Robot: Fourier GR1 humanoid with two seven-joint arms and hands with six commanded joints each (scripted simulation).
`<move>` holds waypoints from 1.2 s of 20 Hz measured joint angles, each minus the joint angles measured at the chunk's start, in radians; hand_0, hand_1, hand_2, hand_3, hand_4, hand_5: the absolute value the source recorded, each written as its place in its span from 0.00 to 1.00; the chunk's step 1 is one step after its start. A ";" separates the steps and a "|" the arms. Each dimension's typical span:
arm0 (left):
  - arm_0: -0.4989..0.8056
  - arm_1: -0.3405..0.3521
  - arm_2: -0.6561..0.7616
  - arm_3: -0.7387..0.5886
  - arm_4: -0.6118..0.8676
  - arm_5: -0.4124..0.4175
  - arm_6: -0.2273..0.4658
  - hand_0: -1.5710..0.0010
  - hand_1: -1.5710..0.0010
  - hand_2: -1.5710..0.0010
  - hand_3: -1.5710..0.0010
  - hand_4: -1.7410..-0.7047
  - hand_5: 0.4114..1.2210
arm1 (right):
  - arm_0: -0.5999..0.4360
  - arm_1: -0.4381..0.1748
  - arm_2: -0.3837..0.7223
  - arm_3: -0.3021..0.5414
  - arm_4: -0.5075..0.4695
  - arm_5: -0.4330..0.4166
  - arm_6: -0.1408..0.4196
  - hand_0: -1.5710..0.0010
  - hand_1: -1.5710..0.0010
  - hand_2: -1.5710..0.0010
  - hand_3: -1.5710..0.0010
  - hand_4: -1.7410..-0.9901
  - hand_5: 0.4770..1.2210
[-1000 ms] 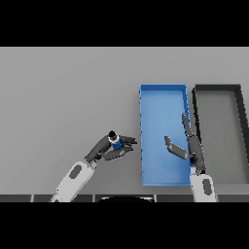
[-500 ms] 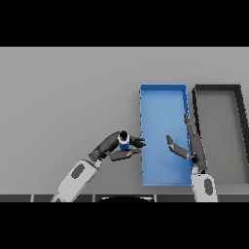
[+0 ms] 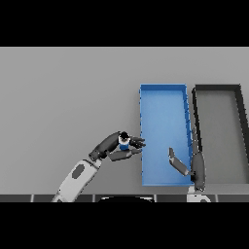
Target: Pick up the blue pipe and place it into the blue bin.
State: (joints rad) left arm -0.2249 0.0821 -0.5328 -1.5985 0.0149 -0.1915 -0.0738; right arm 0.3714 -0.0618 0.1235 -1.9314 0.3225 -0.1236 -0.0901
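Left hand [image 3: 116, 148] pinching blue pipe [image 3: 124, 144] just beside blue bin [image 3: 163, 88], holding still; right hand [image 3: 187, 163] relaxed, spread.

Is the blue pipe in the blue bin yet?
Not yet. The blue pipe sits in the left robot hand, just outside the blue bin.

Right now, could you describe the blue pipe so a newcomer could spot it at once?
Find the blue bin on the grey table, beside the black bin. Just off its left wall, the left hand grips the blue pipe: small, blue, dark-topped, the only loose object.
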 measured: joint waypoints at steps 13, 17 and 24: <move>-0.004 -0.025 0.032 0.002 -0.026 -0.041 0.039 0.00 0.00 0.00 0.00 0.26 1.00 | -0.368 -0.214 0.080 -0.170 -0.477 0.399 0.418 1.00 1.00 0.96 1.00 0.60 0.11; -0.007 -0.041 0.036 0.007 -0.044 -0.044 0.026 0.00 0.00 0.00 0.00 0.26 1.00 | -0.499 -0.211 0.142 -0.167 -0.489 0.423 0.478 1.00 1.00 0.97 1.00 0.59 0.11; -0.013 -0.055 0.064 0.029 -0.023 -0.099 0.029 0.00 0.00 0.00 0.00 0.26 1.00 | -0.729 -0.162 0.223 -0.117 -0.529 0.458 0.577 0.99 0.99 0.96 1.00 0.69 0.08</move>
State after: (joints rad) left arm -0.2376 0.0274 -0.4687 -1.5690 -0.0085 -0.2904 -0.0445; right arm -0.3578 -0.2237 0.3466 -2.0481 -0.2060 0.3348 0.4866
